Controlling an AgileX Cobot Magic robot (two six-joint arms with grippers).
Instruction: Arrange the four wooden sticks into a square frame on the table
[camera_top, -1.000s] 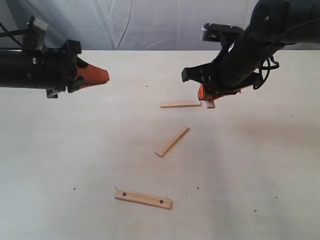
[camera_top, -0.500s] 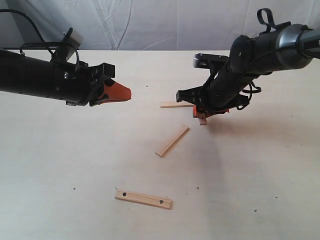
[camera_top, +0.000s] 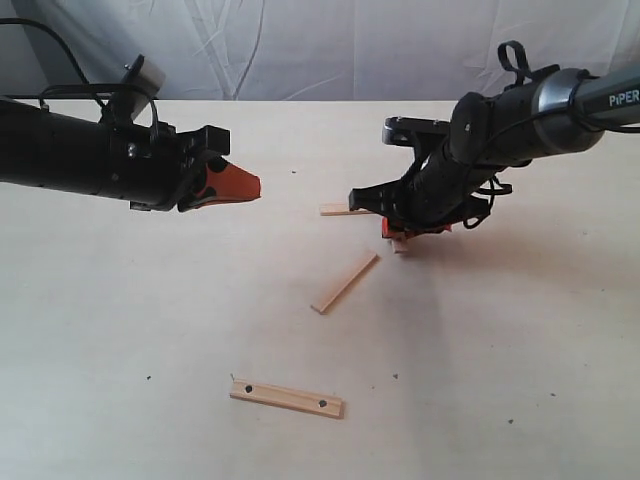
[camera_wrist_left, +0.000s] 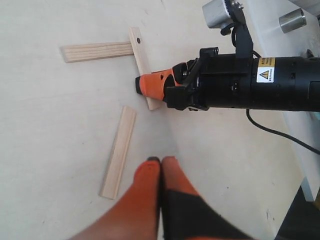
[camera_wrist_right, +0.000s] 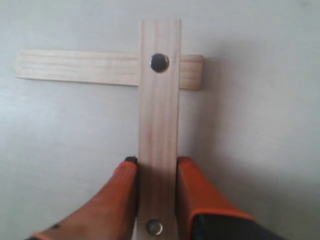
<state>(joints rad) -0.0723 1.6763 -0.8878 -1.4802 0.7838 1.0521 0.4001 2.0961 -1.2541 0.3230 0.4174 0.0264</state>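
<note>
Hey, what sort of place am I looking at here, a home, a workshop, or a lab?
Probably a robot lab test bench: a plain cream table, a wrinkled cloth backdrop, and two black robot arms, the left arm and the right arm.

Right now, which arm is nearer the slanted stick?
Right. The right fingers, holding a dotted stick, sit just past the slanted stick's upper end in the exterior view; the left fingers, shut and empty, hang farther off to its upper left.
</note>
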